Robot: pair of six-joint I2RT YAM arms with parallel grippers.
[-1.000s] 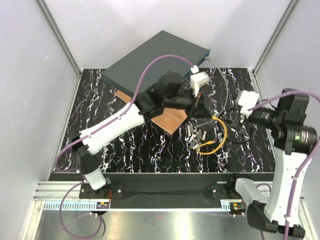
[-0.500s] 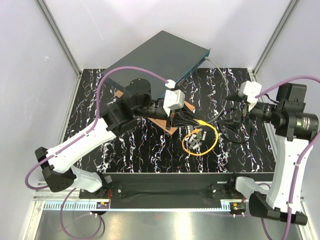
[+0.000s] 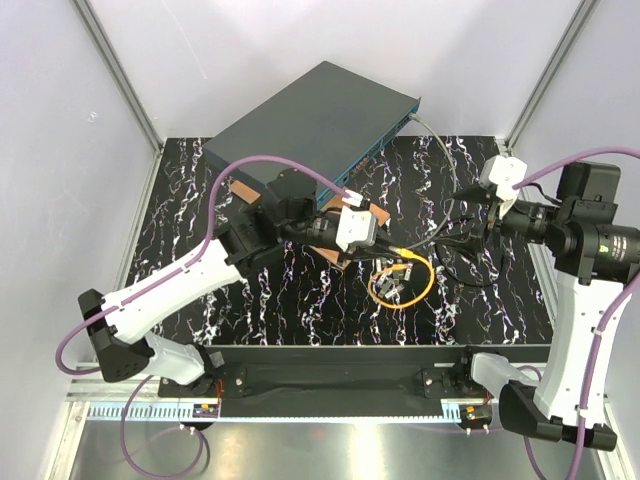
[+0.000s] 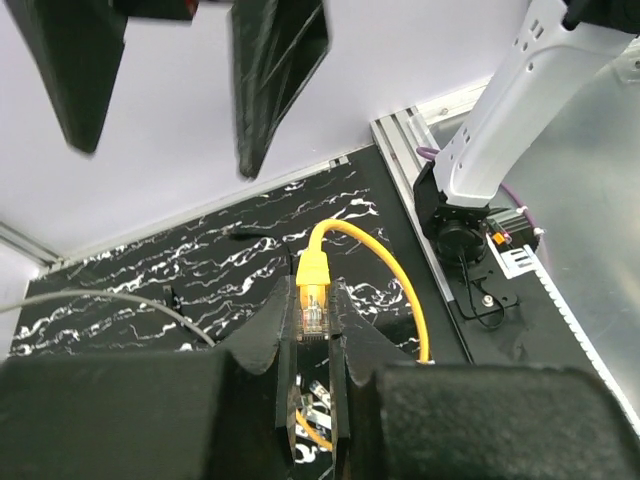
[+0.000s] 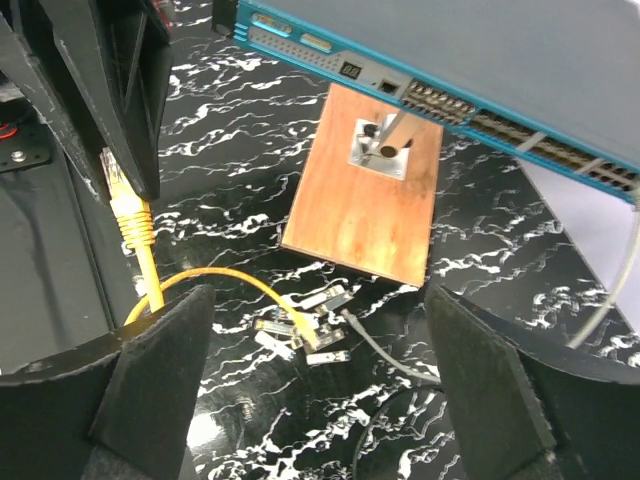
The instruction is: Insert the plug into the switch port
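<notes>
plug [image 4: 313,318] sits pinched between the pressed-in fingers of the left gripper [image 4: 311,295]. its clear tip lies in the narrow slot between them, and its yellow boot and orange cable [image 4: 400,280] run outward and curl down to the table. we see the right gripper [image 5: 320,330] with its fingers spread wide and nothing in them, facing the scene from the far side. the plug hangs above the marbled table [image 3: 300,290], well apart from the switch port [image 5: 440,100] in the row on the teal front of the switch [image 5: 480,40]. a wooden board [image 5: 365,200] and small grey modules [image 5: 305,335] lie between. we judge the step to be the carry. the tip seems to face back toward the left wrist, so next we would likely need a handover or regrasp, then line the tip up square with a free port.
</notes>
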